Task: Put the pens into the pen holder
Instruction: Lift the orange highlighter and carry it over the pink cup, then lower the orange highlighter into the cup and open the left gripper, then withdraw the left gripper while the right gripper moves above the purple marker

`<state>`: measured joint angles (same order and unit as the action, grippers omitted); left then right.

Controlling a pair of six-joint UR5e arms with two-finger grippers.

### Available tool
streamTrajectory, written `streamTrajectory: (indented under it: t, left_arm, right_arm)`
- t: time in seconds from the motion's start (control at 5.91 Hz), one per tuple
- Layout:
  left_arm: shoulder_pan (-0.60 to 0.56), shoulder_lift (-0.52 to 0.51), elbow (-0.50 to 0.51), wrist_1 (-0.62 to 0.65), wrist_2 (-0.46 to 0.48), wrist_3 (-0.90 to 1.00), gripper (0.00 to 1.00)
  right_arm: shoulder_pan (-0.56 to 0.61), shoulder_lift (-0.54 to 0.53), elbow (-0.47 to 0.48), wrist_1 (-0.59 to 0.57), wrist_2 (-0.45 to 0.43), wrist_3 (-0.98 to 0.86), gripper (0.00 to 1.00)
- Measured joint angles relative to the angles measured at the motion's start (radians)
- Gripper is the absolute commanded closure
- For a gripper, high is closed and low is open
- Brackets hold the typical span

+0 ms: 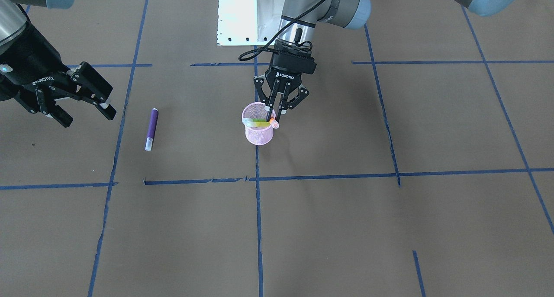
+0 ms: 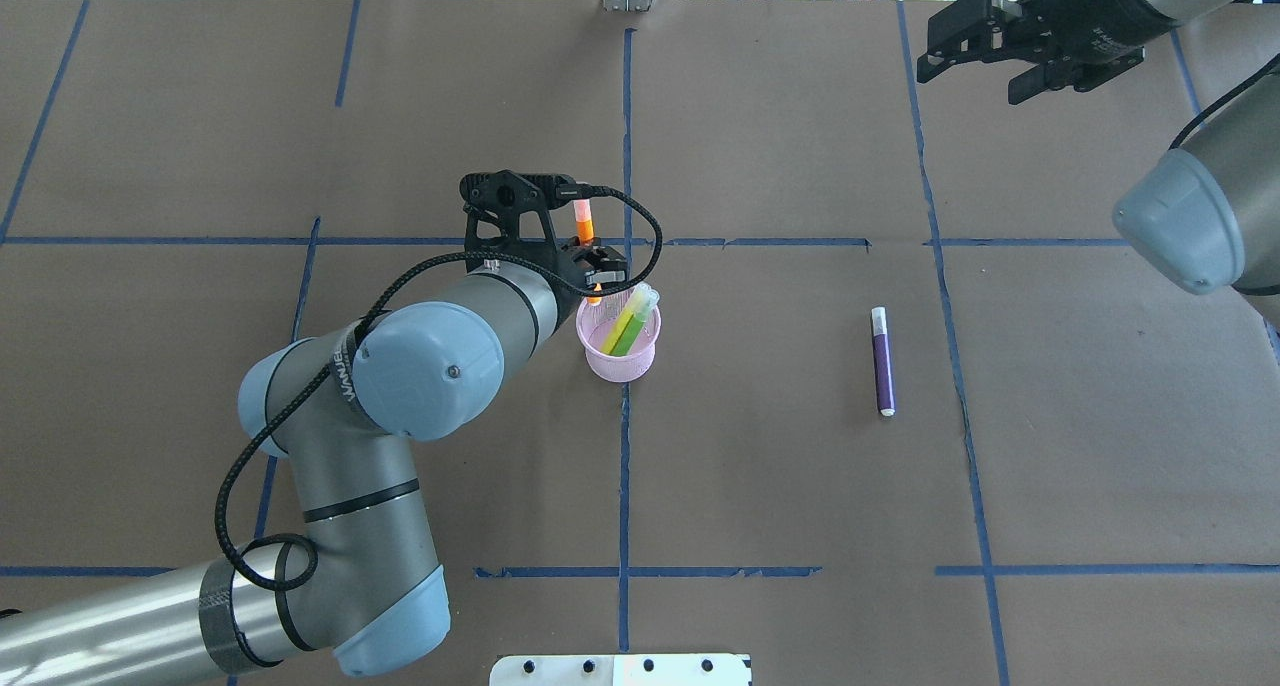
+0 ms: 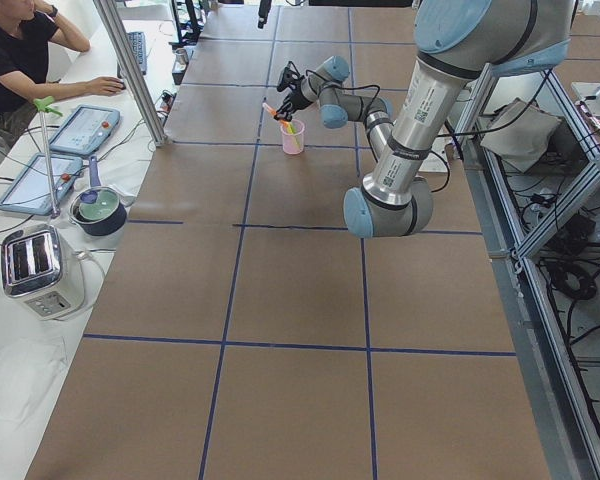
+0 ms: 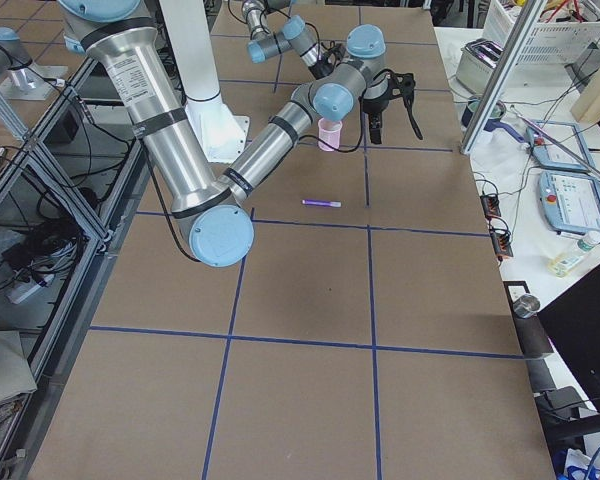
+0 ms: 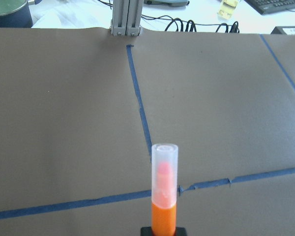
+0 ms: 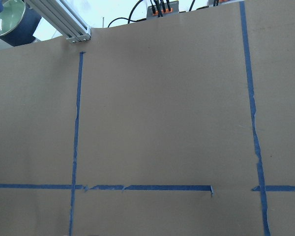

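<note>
The pink mesh pen holder [image 1: 259, 136] stands upright at mid-table, also in the overhead view [image 2: 620, 364]. A green pen [image 2: 628, 328] leans inside it. My left gripper [image 1: 272, 113] hovers just over the holder's far rim, shut on the orange pen [image 2: 585, 224]. The left wrist view shows that pen's pale cap end [image 5: 164, 196] sticking out past the fingers; its other end is at the rim [image 1: 274, 123]. The purple pen [image 1: 151, 128] lies flat on the table, apart from the holder [image 2: 881, 361]. My right gripper [image 1: 86, 114] is open and empty, raised beyond the purple pen.
Blue tape lines [image 1: 258, 210] grid the brown table. A white base plate [image 1: 246, 15] sits at the robot's side. In the exterior left view a toaster [image 3: 40, 270], tablets and an operator [image 3: 20, 50] are beside the table's far edge.
</note>
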<state>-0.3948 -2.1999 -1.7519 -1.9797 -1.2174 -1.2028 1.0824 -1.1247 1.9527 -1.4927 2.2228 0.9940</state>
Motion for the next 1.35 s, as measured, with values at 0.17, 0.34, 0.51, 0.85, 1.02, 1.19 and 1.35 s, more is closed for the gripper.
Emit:
streamTrajectory:
  t: [0.17,0.34,0.51,0.85,1.02,1.19,1.35]
  left_arm:
    - [0.014,-0.001,0.018,-0.005,0.013,-0.004,0.89]
    - [0.021,-0.002,0.033,-0.012,0.017,-0.004,0.53]
    - [0.027,-0.006,0.038,-0.020,0.016,-0.004,0.38]
    - [0.034,-0.009,0.033,-0.099,0.013,0.008,0.18]
    - [0.021,-0.006,0.029,-0.118,0.007,0.037,0.18]
    - [-0.024,0.000,0.026,-0.109,-0.030,0.070,0.18]
    - [-0.110,0.021,0.026,-0.083,-0.146,0.135,0.19]
  right_arm:
    - [0.001,-0.008,0.001,0.002,0.000,0.000,0.00]
    - [0.001,-0.018,0.001,0.004,0.001,0.000,0.00]
    - [0.001,-0.022,0.000,0.004,0.002,0.000,0.00]
    - [0.001,-0.028,-0.003,0.005,0.003,0.000,0.00]
    - [0.000,-0.042,-0.004,0.004,0.003,-0.001,0.00]
    - [-0.004,-0.062,-0.008,0.003,0.003,-0.001,0.00]
    - [-0.031,-0.082,-0.022,-0.002,0.002,-0.001,0.00]
